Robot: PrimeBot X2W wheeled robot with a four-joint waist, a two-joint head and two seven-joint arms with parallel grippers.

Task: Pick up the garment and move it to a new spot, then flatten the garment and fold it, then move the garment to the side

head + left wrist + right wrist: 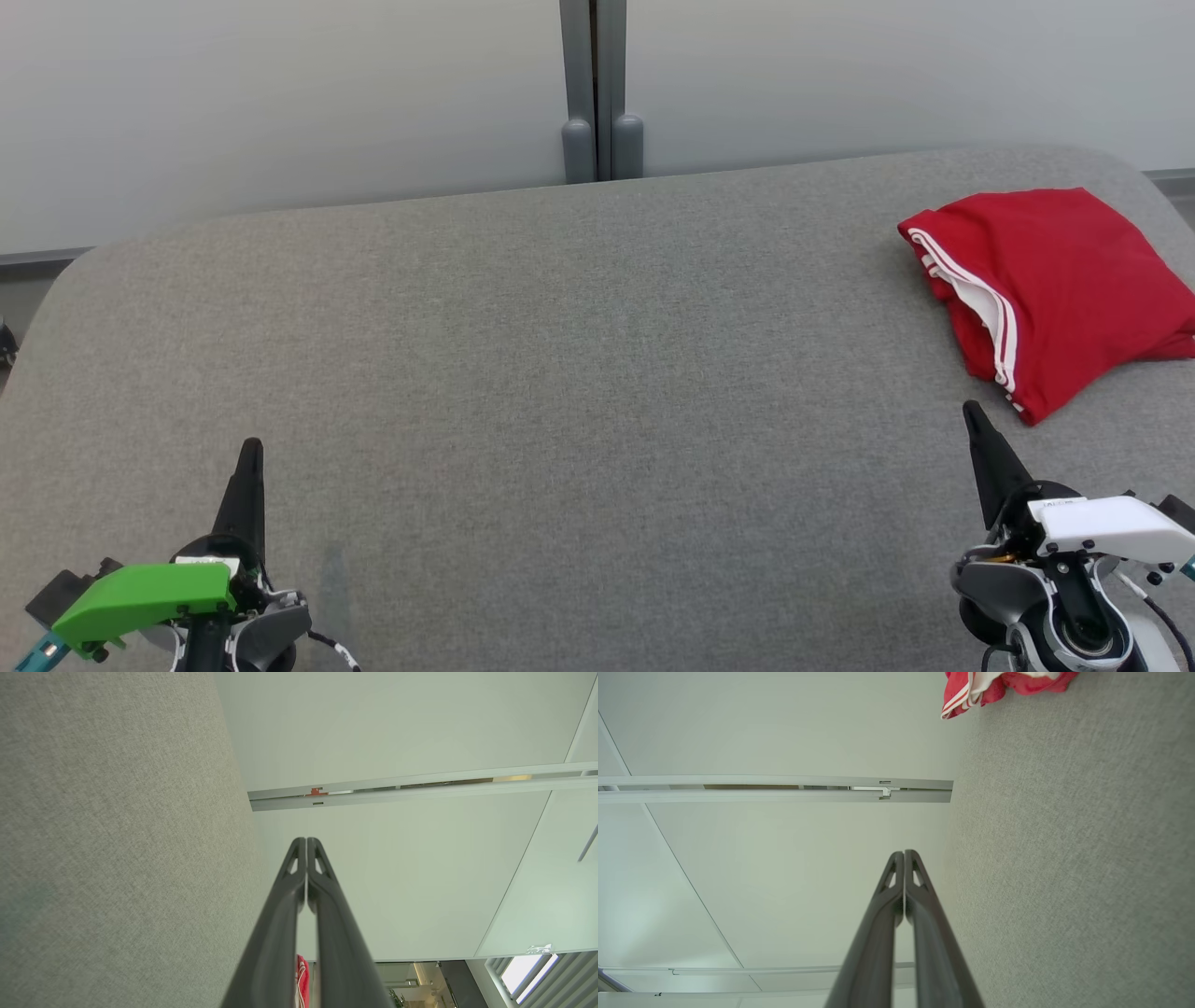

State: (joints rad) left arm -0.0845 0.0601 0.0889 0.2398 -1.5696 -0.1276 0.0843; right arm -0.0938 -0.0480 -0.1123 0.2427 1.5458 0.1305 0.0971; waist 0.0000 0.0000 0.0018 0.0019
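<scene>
At two o'clock on grey fabric-covered table (560,373), folded red cloth garment (1064,289) with white stripes; at seven and five, left gripper (250,450) and right gripper (972,411), both pinched together, empty

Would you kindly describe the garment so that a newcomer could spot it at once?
A wide grey cloth-covered table stands before a pale wall. Near its far right corner, just beyond the right gripper, lies the garment, roughly folded. Its bright red cloth with white stripes along one edge stands out against the plain grey.
</scene>
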